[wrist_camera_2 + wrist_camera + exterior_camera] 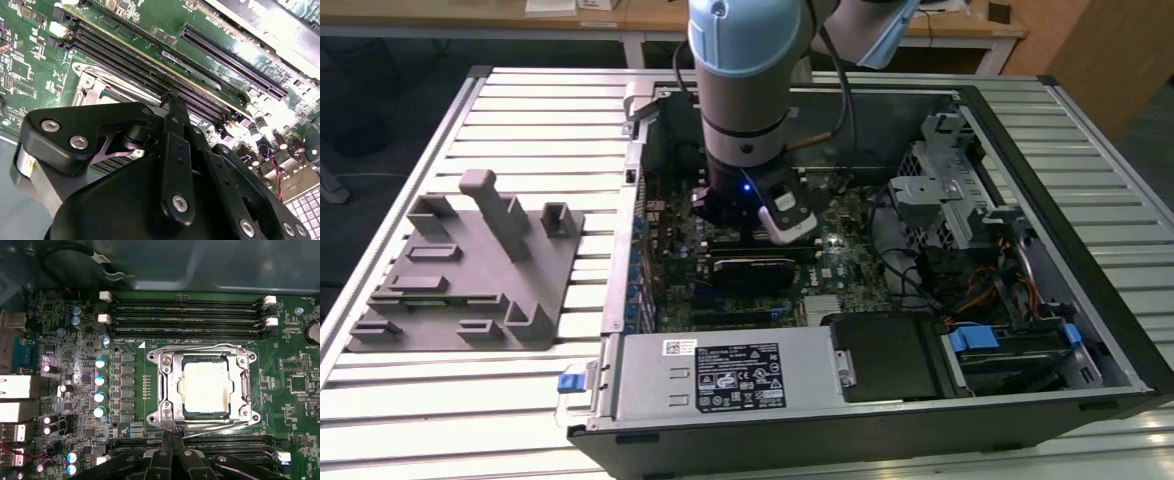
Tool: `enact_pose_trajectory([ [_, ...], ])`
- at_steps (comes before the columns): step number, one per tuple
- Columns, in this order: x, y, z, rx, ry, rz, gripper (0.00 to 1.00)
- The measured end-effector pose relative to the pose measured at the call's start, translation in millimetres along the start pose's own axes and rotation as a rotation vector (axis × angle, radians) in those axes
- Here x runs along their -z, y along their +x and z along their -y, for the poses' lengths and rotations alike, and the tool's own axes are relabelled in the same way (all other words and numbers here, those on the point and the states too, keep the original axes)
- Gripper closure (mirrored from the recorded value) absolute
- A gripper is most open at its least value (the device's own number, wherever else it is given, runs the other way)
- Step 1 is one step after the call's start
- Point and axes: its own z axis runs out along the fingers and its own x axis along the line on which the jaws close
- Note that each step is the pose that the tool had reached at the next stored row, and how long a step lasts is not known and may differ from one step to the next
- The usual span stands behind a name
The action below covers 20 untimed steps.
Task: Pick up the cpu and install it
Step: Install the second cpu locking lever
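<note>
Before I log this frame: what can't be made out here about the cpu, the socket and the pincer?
- Whether the cpu is fully seated: the socket frame covers its edges in the first wrist view.
- The socket in the exterior view: the arm stands in front of it.
- Much of the socket in the second wrist view: the pincer body covers it.
- Most of the pincer in the first wrist view: cut off by the picture's edge.
</note>
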Motion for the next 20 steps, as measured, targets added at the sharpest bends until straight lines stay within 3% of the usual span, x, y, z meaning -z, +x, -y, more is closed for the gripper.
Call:
enact_pose_trajectory([
  [7, 0.0, -0.1, 5.8, -0.009, -0.0294, 0.0006, 0.89],
  [12, 0.2, 0.9, 8.5, -0.012, -0.0693, -0.0001, 0.89],
  [13, 0.2, 1.3, 9.0, -0.013, -0.0741, -0.0002, 0.89],
  [20, 1.1, 2.5, 15.7, -0.013, -0.0798, -0.0004, 0.89],
])
